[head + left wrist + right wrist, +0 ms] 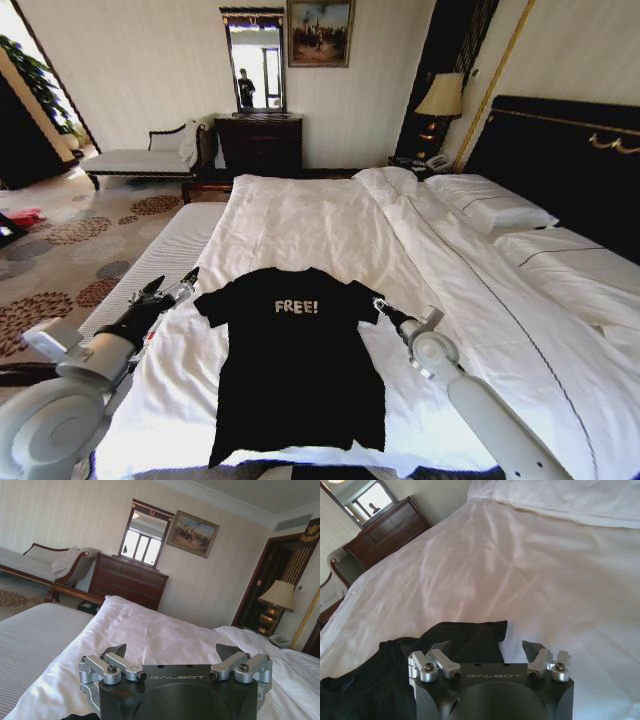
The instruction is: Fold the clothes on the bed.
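The black short-sleeved cotton T-shirt [296,370] carries white letters "FREE!" on its chest. Each black gripper body, left gripper [175,656] and right gripper [488,651], carries the word "GALBOT" in grey.

Bright daylight from left; wide-angle edges bend.

Head cam gives you a high look down the bed [330,215]. Both wrist cams sit low, close over the duvet, facing the far dresser [127,582], which all three share.
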### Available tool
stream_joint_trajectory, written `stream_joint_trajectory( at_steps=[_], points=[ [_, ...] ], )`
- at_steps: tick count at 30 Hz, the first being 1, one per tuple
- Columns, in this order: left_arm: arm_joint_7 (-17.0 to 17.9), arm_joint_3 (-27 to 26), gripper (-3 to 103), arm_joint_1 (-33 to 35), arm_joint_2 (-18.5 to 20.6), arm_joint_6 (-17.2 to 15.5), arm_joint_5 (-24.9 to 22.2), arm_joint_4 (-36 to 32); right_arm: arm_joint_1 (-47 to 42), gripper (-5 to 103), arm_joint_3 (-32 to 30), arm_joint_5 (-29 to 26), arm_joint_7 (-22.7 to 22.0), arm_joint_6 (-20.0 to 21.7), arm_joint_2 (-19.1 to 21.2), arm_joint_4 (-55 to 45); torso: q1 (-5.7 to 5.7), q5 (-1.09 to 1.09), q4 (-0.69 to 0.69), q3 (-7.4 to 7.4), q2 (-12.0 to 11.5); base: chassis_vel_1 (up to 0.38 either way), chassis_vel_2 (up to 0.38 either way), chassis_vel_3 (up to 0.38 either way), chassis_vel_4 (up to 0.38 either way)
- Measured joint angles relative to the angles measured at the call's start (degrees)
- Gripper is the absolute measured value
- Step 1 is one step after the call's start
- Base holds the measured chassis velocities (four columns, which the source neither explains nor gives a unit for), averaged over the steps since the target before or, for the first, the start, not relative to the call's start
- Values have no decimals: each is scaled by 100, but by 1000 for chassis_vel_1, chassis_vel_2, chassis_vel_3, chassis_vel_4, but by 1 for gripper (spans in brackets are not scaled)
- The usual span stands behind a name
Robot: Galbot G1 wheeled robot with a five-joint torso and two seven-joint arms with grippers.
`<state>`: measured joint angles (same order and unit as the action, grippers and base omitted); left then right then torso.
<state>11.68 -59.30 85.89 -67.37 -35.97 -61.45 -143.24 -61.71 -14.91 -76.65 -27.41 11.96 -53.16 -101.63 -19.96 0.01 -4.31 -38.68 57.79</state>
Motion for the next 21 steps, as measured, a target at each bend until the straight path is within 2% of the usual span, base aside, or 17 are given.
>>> stream_joint_trajectory(
  at_steps=[1,3,4,6,10,15,18,19,20,21],
  points=[
    [-1,-10,100,-4,9,0,0,0,36,81,4,8,2,0,3,65,0,0,0,0,0,0,0,0,0],
    [-1,-33,100,-6,22,0,0,0,116,91,32,11,46,0,2,212,0,0,0,0,0,0,0,0,0],
    [-1,-33,100,-6,22,0,0,0,116,91,32,11,46,0,2,212,0,0,0,0,0,0,0,0,0],
    [-1,-39,100,-3,21,0,3,0,204,99,77,10,146,-22,-15,347,0,-1,0,0,0,0,0,0,0],
    [-1,-40,100,2,7,1,23,0,349,100,166,-50,322,-87,-90,557,0,-1,1,0,0,0,0,0,0],
    [-2,-42,100,-1,8,4,39,0,422,100,241,-78,398,-112,-153,662,0,-1,1,0,0,0,0,0,0],
    [-19,-24,100,-13,9,26,133,0,436,91,284,-104,509,-174,-174,651,0,-1,0,0,0,0,0,0,0],
    [-19,-24,100,-13,9,26,133,0,436,91,284,-104,509,-174,-174,651,0,-1,0,0,0,0,0,0,0],
    [-20,-13,100,-14,6,29,149,1,445,86,290,-105,519,-186,-173,651,0,0,0,0,0,0,0,0,0],
    [-22,7,100,-15,0,32,169,0,459,86,296,-105,526,-197,-173,653,0,-1,0,0,0,0,0,0,0]
  ],
)
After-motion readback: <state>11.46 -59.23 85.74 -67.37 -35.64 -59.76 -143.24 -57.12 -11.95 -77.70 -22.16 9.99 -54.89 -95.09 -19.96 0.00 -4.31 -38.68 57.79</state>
